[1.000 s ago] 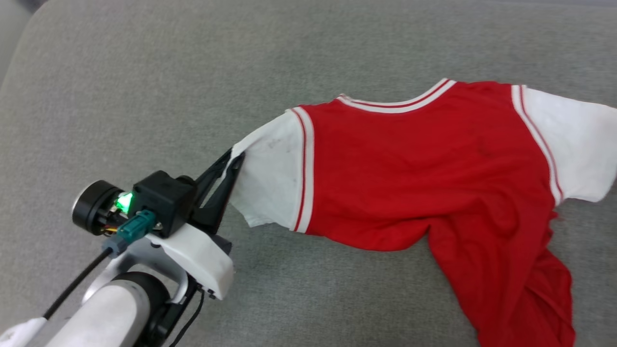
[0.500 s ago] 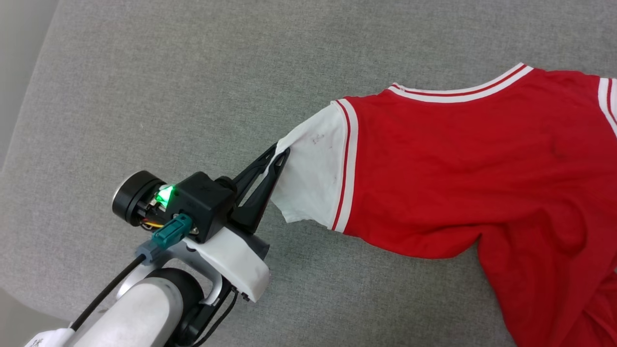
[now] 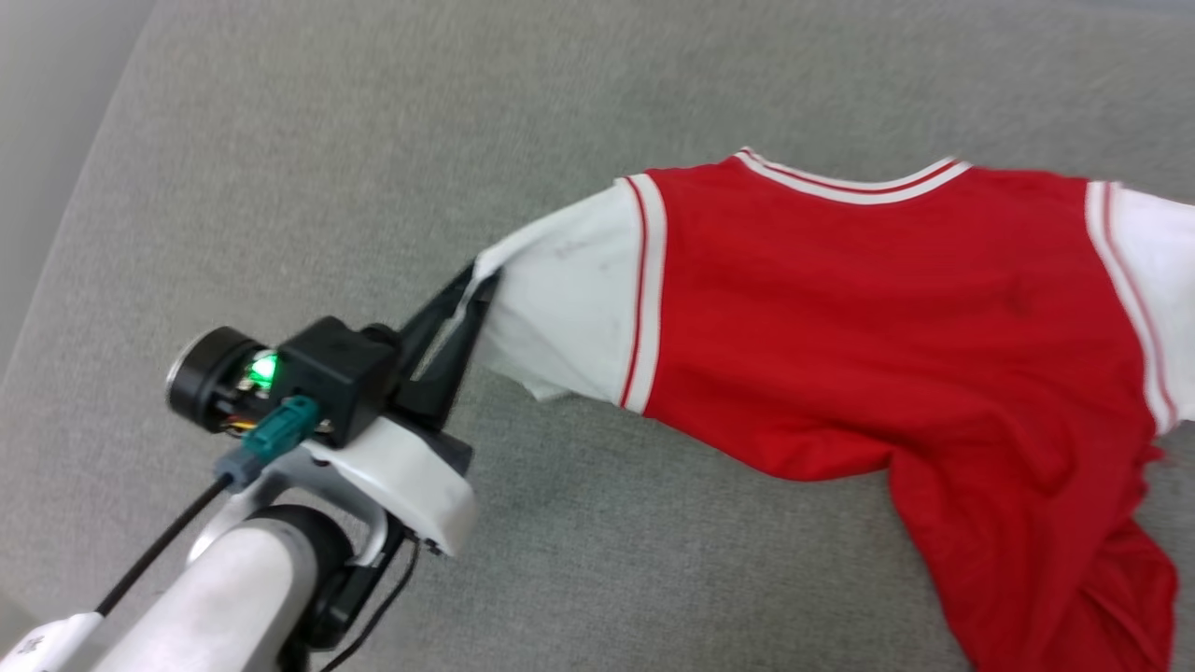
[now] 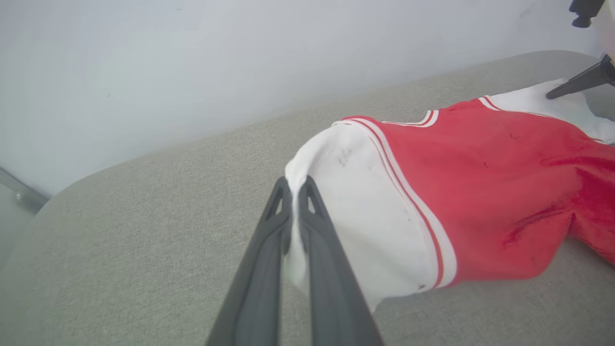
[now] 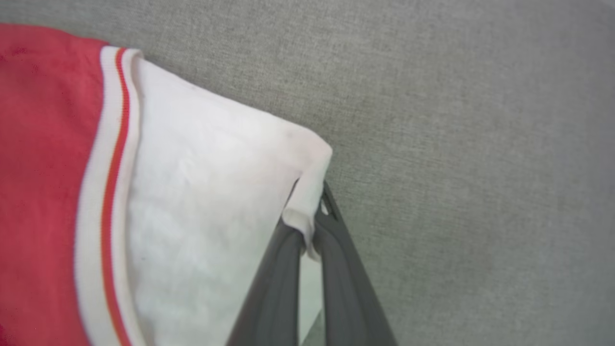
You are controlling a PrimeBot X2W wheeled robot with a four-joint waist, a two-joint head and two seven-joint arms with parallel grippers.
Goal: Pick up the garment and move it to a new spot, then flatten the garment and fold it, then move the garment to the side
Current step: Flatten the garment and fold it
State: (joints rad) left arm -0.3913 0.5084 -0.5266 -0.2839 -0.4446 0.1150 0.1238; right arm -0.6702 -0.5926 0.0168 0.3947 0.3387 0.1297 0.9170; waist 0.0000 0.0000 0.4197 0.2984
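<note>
The garment (image 3: 868,327), a red jersey with white sleeves and striped trim, lies partly on the grey cushion with its plain red side up; no lettering shows. My left gripper (image 3: 478,278) is shut on the hem of the white sleeve at the left, also seen in the left wrist view as the left gripper (image 4: 294,185) pinching that sleeve (image 4: 365,202). In the right wrist view my right gripper (image 5: 310,202) is shut on the other white sleeve (image 5: 202,192). The right gripper's fingers (image 4: 576,84) also show far off in the left wrist view. The jersey's lower body droops to the cushion at the right (image 3: 1055,560).
The grey fabric cushion (image 3: 373,140) spreads under everything. Its left edge (image 3: 84,168) runs diagonally at the picture's left. A pale wall (image 4: 192,62) stands behind the cushion in the left wrist view.
The camera has shifted between frames. The left gripper keeps its hold on the sleeve throughout, and the right gripper has now closed on the other sleeve.
</note>
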